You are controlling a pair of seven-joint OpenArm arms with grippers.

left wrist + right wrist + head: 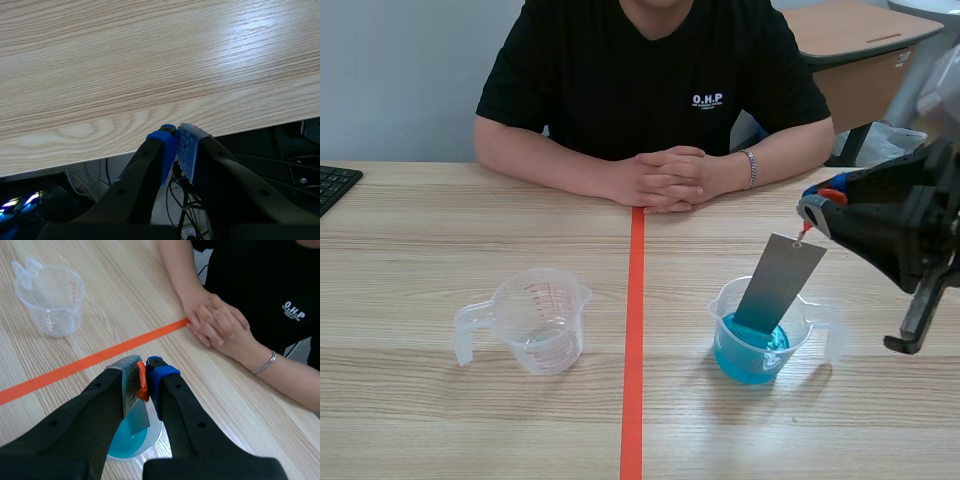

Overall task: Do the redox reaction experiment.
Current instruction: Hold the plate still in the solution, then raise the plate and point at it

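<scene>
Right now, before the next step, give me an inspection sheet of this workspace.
Surface: wooden table, orange tape line.
Job's things: empty clear cup; cup of blue liquid with grey metal strip dipped in.
Clutter: keyboard at the left edge.
Grippers: right gripper shut on the strip; left gripper shut, empty, over the table edge.
Cables: cables below the table edge.
Surroundings: person's clasped hands across the table.

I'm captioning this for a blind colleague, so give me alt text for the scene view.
The right arm's claw holds a flat grey metal strip tilted, its lower end dipped in blue liquid in a clear plastic measuring cup. An empty clear plastic measuring cup stands across the orange-red tape line, and a person sits opposite with clasped hands.
</scene>
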